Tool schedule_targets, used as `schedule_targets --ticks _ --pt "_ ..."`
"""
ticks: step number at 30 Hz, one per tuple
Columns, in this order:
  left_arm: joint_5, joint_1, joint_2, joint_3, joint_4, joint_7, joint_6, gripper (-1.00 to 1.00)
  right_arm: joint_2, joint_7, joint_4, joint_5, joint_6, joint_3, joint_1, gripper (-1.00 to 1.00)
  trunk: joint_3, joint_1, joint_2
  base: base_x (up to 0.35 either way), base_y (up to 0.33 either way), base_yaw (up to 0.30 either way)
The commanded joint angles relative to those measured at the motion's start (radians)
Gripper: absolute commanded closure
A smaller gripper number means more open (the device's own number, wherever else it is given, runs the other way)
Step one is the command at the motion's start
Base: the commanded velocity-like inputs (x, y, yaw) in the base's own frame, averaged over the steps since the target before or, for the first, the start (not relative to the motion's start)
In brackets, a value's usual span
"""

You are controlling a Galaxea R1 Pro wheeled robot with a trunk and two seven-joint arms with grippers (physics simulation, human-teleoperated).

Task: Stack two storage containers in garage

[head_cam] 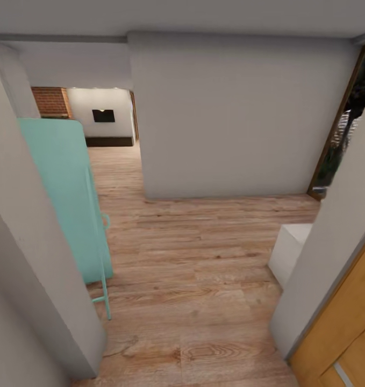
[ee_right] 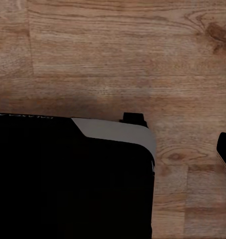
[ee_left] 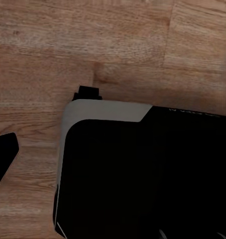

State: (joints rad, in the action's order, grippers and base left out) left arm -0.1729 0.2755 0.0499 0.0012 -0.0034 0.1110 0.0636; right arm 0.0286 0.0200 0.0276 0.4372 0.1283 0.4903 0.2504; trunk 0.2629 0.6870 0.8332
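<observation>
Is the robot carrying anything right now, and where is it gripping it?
It cannot be told: the wrist views look down on the light wood plank floor and the robot's dark base, with no orange-red container seen.

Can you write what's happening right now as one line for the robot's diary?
place: hallway, wood plank floor | ahead: grey wall | left: mint-green standing panel | right: orange door | containers: unseen | state: travelling

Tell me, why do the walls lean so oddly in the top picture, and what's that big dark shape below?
Head view: a wide lens bends things, so the grey walls and the mint-green standing panel splay outward; lighting is flat, with soft detail. Left wrist view: a black, grey-edged part of the robot covers much of the wood floor. Right wrist view: the same, with a faint shadow on the planks.
</observation>
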Motion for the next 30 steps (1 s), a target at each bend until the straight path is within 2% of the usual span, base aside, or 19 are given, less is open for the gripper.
schedule_targets --ticks 1,14,20,30 --pt "-0.010 0.001 0.000 -0.001 0.000 0.004 0.005 -1.00 0.001 0.002 0.003 0.010 0.005 0.008 0.001 -1.00 0.001 0.001 0.001 0.322 0.000 0.000" --pt "-0.010 0.001 -0.001 -0.003 0.000 0.004 0.005 -1.00 0.001 0.002 0.002 0.010 0.007 0.008 0.001 -1.00 0.001 0.001 0.001 0.322 0.000 -0.001" --pt "-0.010 0.001 -0.001 -0.003 0.000 0.004 0.006 -1.00 0.001 0.002 0.003 0.011 0.006 0.008 0.001 -1.00 0.001 0.001 0.001 0.322 0.000 -0.142" --pt "-0.010 0.001 -0.001 -0.003 0.000 0.004 0.005 -1.00 0.001 0.003 0.002 0.009 0.005 0.008 0.001 -1.00 0.001 0.001 0.001 0.322 0.000 -0.016"
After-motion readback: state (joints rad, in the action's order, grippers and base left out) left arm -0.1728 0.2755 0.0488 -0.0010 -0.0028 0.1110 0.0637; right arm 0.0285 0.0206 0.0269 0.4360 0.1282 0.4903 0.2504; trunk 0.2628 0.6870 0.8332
